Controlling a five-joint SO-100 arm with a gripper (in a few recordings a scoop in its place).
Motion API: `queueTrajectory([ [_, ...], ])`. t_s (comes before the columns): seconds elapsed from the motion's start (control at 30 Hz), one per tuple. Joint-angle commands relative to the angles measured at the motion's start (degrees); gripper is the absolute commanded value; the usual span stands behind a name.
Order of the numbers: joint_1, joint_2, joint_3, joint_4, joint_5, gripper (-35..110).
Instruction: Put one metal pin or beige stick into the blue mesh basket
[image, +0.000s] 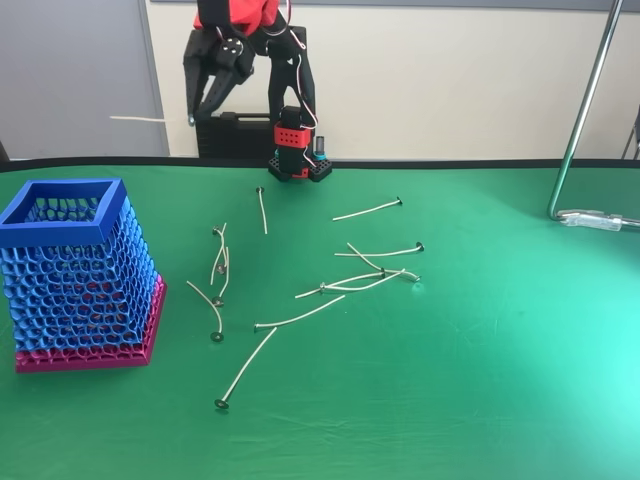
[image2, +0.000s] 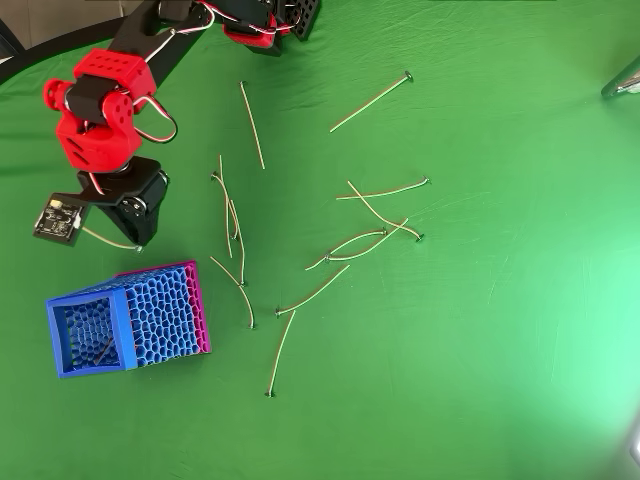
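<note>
Basket (image: 78, 275) below; pin (image: 150, 119) seemingly in hand (image: 193, 118)

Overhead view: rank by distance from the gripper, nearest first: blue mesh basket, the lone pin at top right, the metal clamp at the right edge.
Gripper, at left, holding a pin.
1. Blue mesh basket: just below it.
2. Lone pin: upper right of centre.
3. Metal clamp: far right edge.

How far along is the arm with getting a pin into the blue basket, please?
The pickup looks done: the gripper is raised and shut on a pin that sticks out sideways. In the overhead view it is close to the basket but not over its opening. Left: move over the rim and release. The other pins lie on the green table.
</note>
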Motion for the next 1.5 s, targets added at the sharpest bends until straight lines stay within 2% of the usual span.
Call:
queueTrajectory([
  [0.0, 2.2, -2.2, -7.2, 0.2, -2.0, 1],
  [0.47, 8.1, -17.7, -25.4, 0.2, -6.6, 1],
  [0.87, 11.1, -26.5, -34.4, -0.8, -10.5, 1],
  [1.13, 9.6, -35.3, -41.6, -5.3, -11.3, 0],
  [1.47, 10.0, -41.6, -42.0, -23.1, -14.0, 0],
])
